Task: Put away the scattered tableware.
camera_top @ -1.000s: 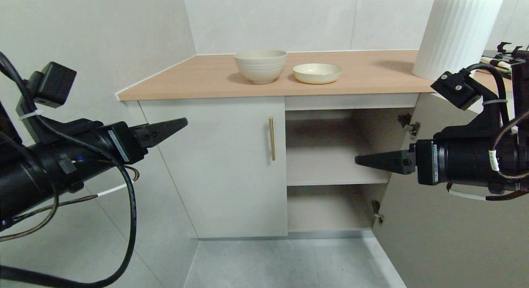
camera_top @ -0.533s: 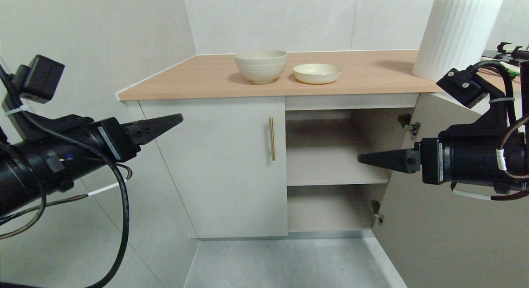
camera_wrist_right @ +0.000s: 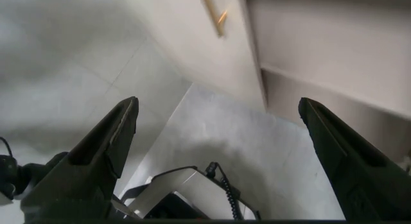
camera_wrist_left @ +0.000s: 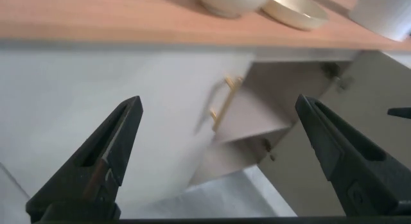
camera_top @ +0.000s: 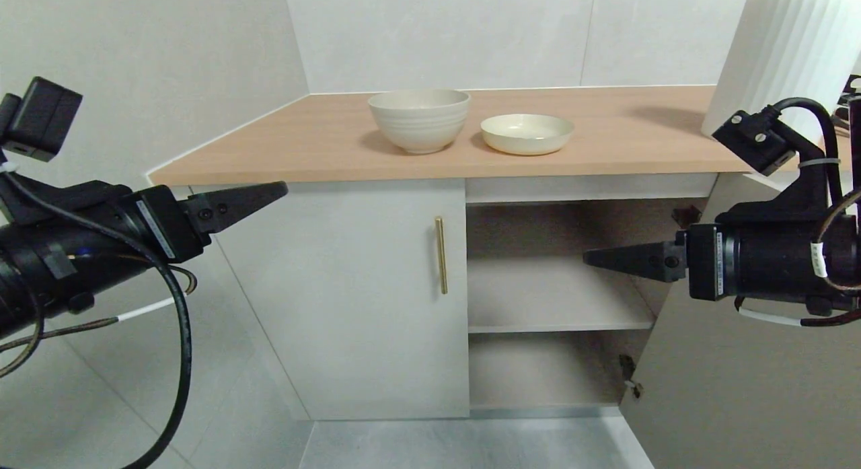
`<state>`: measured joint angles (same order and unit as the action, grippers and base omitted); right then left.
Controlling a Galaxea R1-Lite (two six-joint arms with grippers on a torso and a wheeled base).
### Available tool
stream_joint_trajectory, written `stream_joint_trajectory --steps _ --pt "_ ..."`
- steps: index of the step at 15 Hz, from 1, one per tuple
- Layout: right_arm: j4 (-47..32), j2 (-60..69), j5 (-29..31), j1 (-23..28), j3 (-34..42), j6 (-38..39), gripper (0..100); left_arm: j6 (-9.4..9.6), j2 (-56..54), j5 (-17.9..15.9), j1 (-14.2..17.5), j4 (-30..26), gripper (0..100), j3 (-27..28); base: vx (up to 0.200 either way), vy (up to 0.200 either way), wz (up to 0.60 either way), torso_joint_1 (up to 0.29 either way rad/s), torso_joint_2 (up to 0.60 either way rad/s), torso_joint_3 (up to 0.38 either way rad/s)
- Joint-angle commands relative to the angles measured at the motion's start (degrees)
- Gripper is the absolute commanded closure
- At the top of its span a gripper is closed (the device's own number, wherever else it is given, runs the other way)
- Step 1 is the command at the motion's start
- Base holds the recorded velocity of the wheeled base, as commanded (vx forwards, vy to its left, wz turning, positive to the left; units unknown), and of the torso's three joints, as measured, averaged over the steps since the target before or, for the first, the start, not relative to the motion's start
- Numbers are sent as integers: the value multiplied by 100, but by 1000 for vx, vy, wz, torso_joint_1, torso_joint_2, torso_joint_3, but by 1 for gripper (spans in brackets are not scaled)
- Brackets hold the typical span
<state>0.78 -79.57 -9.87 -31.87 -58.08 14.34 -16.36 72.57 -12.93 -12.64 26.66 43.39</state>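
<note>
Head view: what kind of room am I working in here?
Probably a kitchen, or a mock-up of one: a wooden countertop over white cabinets with shelves inside, a bowl and a shallow dish on top, and tiled walls.

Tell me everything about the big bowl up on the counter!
The bowl is deep, round and cream-coloured, with faint ridges ringing its outside and a narrow base. It looks like ceramic or plastic; I cannot tell which. It stands upright, and its inside is mostly hidden. It sits on the wooden counter, above the shut cabinet door. A shallow dish lies close beside it but apart. Nothing else touches it.
</note>
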Motion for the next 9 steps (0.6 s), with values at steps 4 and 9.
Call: stream_joint_trajectory --steps 4,9 --pt "98 196 -85 5 288 -36 0 -8 11 -7 -1 6 0 -6 150 0 0 3 -1 5" --pt "186 196 -85 14 350 -71 0 -16 -15 -7 -10 15 0 -23 0 0 0 0 0 0"
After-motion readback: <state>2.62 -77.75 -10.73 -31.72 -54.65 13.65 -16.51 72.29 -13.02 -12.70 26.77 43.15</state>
